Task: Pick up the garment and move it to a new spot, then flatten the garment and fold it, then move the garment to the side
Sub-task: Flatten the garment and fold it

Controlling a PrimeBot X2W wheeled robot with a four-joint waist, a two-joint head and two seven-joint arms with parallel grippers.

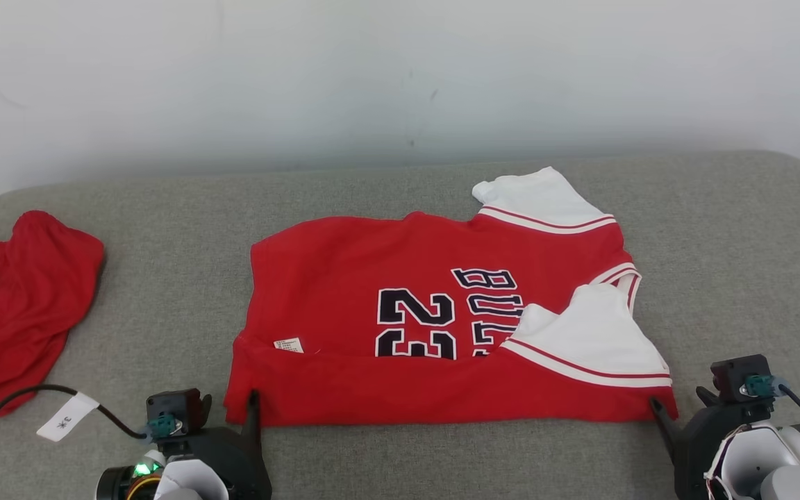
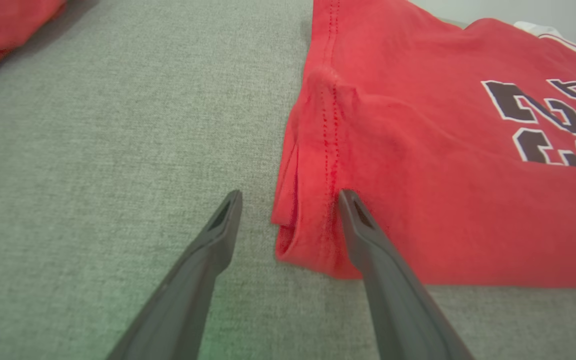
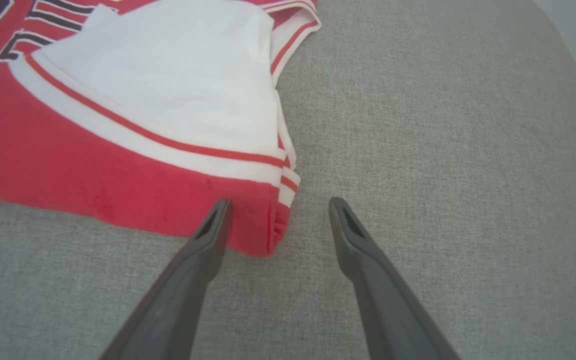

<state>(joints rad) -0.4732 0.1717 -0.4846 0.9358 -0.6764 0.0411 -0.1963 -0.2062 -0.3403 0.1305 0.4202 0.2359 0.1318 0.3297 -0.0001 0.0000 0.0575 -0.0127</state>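
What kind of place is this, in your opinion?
Probably an indoor test setup for folding clothes: a grey fabric-covered surface against a plain pale wall, with a red jersey and a second red garment laid out.

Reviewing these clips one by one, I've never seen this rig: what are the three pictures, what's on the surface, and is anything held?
This is a wheeled robot with two arms. The wide picture is from its head camera, looking down at a grey padded surface. The other two are from wrist cameras, each looking along that arm's two dark fingers. A red jersey with white sleeves and the number 23 lies there, its near edge folded over. Another red garment, perhaps shorts, lies at the left. The left gripper straddles the jersey's near left corner, the right gripper its near right corner. Both are open; nothing is held.
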